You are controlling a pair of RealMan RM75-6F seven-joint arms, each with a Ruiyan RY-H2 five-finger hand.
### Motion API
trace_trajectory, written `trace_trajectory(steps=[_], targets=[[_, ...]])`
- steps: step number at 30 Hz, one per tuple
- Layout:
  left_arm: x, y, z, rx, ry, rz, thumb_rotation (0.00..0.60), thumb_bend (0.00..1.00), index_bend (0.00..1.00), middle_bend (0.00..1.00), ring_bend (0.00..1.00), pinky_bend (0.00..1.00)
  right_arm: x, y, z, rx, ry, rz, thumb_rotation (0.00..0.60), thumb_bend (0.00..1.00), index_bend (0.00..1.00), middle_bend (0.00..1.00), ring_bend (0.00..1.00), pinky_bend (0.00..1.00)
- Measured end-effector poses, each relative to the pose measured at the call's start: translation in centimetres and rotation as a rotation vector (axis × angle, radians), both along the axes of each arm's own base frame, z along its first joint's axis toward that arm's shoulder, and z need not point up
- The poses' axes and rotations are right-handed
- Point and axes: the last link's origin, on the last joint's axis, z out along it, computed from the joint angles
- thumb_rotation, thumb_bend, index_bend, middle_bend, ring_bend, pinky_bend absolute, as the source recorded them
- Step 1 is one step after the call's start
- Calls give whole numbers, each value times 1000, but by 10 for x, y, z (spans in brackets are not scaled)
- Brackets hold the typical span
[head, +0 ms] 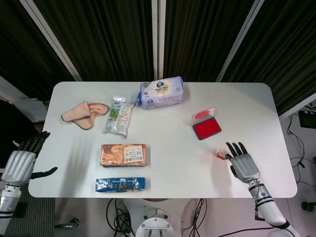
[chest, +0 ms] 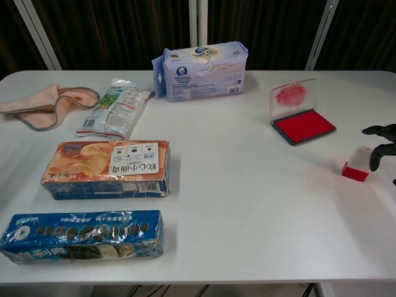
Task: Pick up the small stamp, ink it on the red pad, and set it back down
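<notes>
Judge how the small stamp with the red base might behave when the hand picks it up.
The small stamp looks like a clear plastic block, so probably stiff and light. Its smooth faces may be slippery against the right hand's fingertips. It is short with a flat base, so it seems unlikely to roll, though a sideways nudge could tip it.

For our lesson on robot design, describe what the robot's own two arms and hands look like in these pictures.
Each robot hand has a ribbed silver-grey metallic back and black fingers: the left robot hand by the table's left edge, the right robot hand near its right edge. The right wrist is a silver cylinder with a thin cable alongside. The arms themselves are mostly out of frame.
</notes>
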Motion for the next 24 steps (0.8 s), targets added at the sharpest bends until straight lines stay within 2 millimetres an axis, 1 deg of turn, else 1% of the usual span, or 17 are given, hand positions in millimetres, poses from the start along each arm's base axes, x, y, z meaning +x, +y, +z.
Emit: trace_trajectory(steps=[14,24], targets=[[1,0,1,2,0,-3,495,19,52,72,77,181,-2,2,-1,7,3,-2,600,431,376,0,0,0],[0,-1,3,6,-3,-2,499,20,53,73,78,181,-4,3,4,1,13,-7,600,432,394,0,0,0]])
